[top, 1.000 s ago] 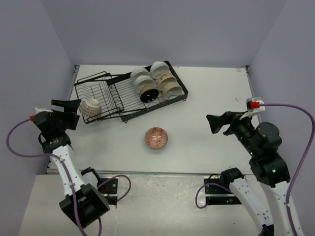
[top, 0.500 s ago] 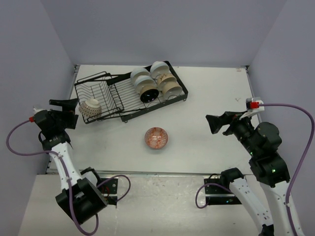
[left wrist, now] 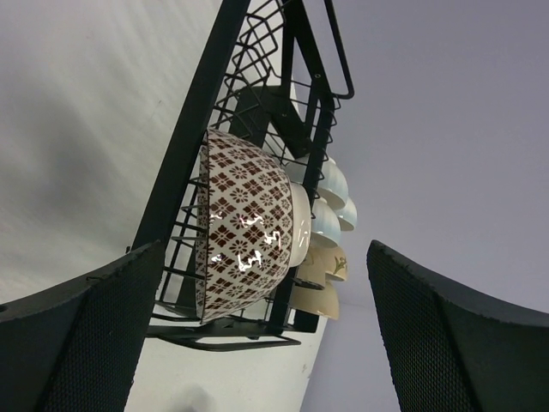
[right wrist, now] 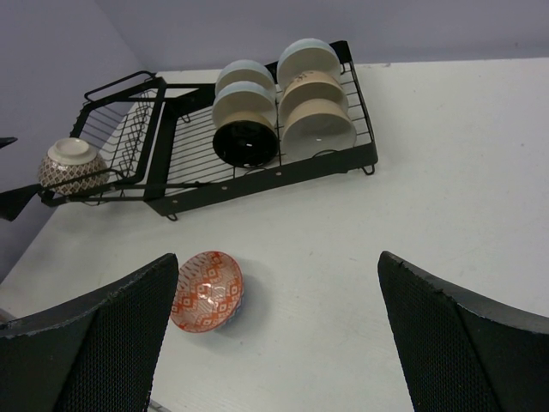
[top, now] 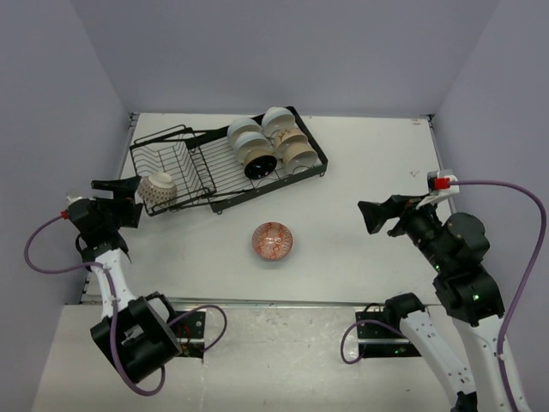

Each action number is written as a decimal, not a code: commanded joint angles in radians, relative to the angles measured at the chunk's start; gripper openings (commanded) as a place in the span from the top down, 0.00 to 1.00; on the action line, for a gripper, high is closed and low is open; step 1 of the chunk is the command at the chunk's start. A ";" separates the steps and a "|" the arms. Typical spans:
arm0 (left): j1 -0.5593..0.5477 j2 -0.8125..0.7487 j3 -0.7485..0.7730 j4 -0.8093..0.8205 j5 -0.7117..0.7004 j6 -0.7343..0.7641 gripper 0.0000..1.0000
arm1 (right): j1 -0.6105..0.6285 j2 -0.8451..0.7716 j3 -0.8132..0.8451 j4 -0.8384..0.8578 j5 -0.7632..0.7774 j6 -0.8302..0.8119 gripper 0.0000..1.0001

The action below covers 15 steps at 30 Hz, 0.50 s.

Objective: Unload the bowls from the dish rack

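The black wire dish rack (top: 225,167) lies at the back left of the table. Several white and tan bowls (top: 266,142) stand on edge in its tray, one with a dark inside (top: 259,166). A brown-and-white patterned bowl (top: 159,189) rests upside down at the basket's near left corner; it also shows in the left wrist view (left wrist: 244,236). A red-patterned bowl (top: 273,241) sits upright on the table in front of the rack. My left gripper (top: 129,199) is open and empty, just left of the patterned bowl. My right gripper (top: 367,216) is open and empty, to the right of the red bowl (right wrist: 208,290).
The rack (right wrist: 249,150) has a raised wire handle at its left end. Grey walls close the table in at the left, back and right. The table's near edge runs just in front of the red bowl.
My left arm has moved down a little, with its gripper still open beside the patterned bowl. The right arm and the bowls have not moved.
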 commanded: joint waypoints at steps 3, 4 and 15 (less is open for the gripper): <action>0.005 0.013 -0.054 0.213 0.059 -0.073 0.00 | 0.003 0.017 -0.001 0.036 -0.037 -0.013 0.01; 0.005 0.016 -0.063 0.232 0.063 -0.087 0.00 | 0.004 0.018 -0.001 0.037 -0.041 -0.015 0.01; 0.005 0.057 -0.098 0.373 0.112 -0.134 0.01 | 0.003 0.023 -0.001 0.039 -0.043 -0.019 0.01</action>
